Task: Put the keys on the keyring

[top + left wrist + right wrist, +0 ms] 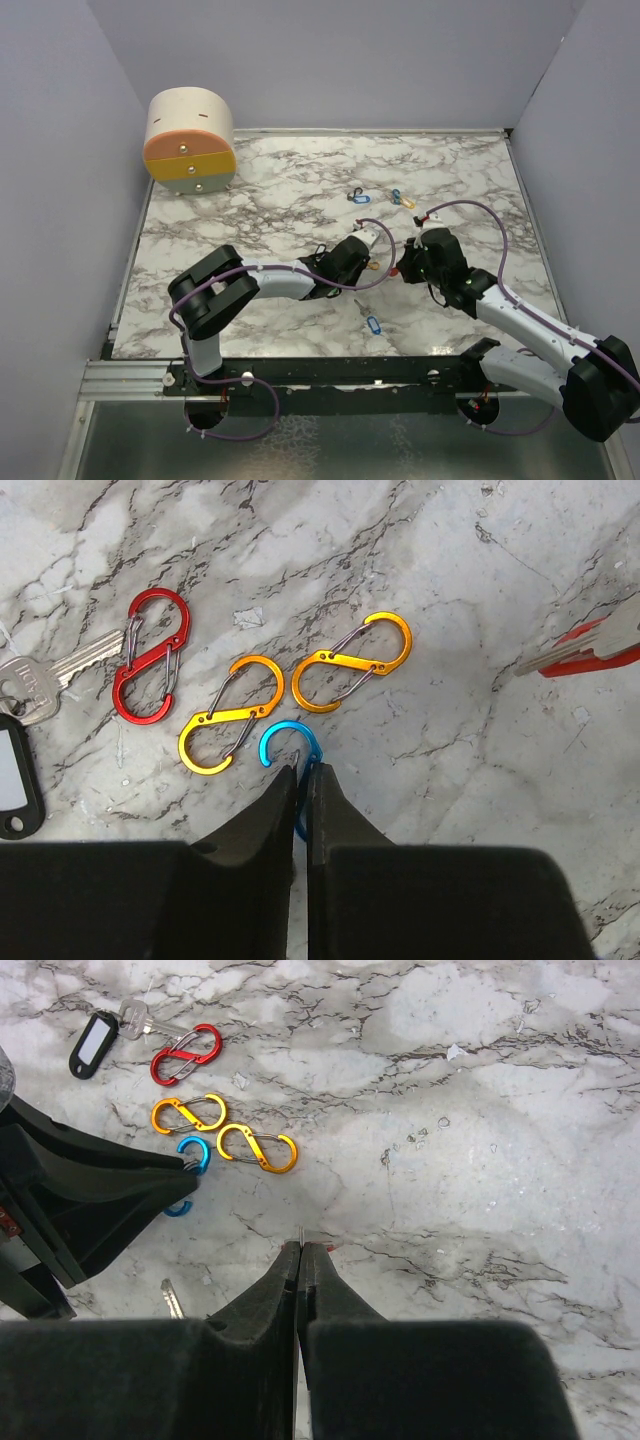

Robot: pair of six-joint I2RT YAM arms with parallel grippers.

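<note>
My left gripper (302,772) is shut on the keyring, a blue S-shaped clip (285,738); its upper loop sticks out past the fingertips. My right gripper (301,1248) is shut on a key with a red tag, seen edge-on, with only its thin tip (302,1232) showing. The left wrist view shows that red-tagged key (585,645) hanging to the right of the clip, apart from it. In the top view the left gripper (378,262) and right gripper (402,262) meet near the table's middle. A black-tagged key (30,690) lies on the left.
A red clip (150,655) and two orange clips (230,728) (352,663) lie on the marble just beyond the blue one. A blue-tagged key (372,322) lies near the front, and more tagged keys (357,195) (403,200) farther back. A round drawer unit (190,140) stands back left.
</note>
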